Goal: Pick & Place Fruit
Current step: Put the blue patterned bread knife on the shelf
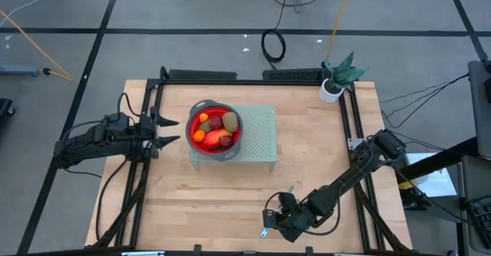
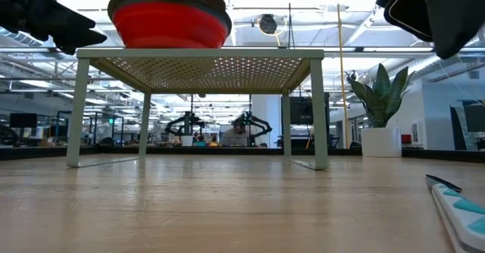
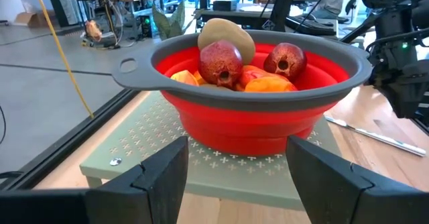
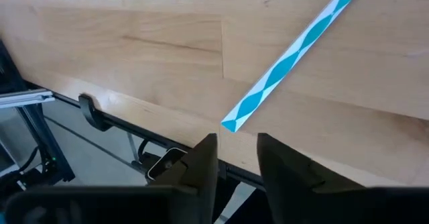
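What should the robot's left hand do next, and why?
Probably ease forward and up over the red bowl, then dip toward a fruit. The left hand hangs open beside the bowl on the green stand, touching nothing, and the fruit sit piled inside.

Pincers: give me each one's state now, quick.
Left pincer: open, empty, beside the red collapsible bowl of toy fruit.
Right pincer: slightly parted, holding nothing, just above the slim blue-and-white handled knife.
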`<state>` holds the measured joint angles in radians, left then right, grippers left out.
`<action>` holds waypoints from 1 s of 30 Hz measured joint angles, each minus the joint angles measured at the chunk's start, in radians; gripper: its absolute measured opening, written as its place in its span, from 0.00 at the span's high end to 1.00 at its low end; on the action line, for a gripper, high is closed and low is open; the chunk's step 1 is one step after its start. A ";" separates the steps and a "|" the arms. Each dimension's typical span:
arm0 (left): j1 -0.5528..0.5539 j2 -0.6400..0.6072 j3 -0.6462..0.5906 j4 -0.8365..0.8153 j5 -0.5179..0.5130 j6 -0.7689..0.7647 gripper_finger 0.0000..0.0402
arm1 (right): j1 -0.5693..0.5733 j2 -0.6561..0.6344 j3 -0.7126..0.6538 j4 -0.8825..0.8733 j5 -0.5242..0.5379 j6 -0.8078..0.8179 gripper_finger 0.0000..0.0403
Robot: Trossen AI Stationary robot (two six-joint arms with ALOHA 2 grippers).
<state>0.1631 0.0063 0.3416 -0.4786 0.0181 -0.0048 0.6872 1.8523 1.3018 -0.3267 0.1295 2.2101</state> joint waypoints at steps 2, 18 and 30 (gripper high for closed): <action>0.000 0.000 0.000 0.000 0.000 0.000 0.38 | 0.000 0.000 0.000 -0.001 0.000 0.000 0.73; 0.000 0.000 0.000 0.000 0.003 -0.002 0.38 | -0.012 0.000 0.000 0.040 0.000 -0.094 0.57; 0.000 0.000 0.000 0.000 0.003 -0.008 0.38 | -0.006 0.000 0.000 0.066 0.064 0.008 0.58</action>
<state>0.1631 0.0059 0.3416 -0.4786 0.0208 -0.0132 0.6812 1.8523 1.3014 -0.2611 0.1931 2.2179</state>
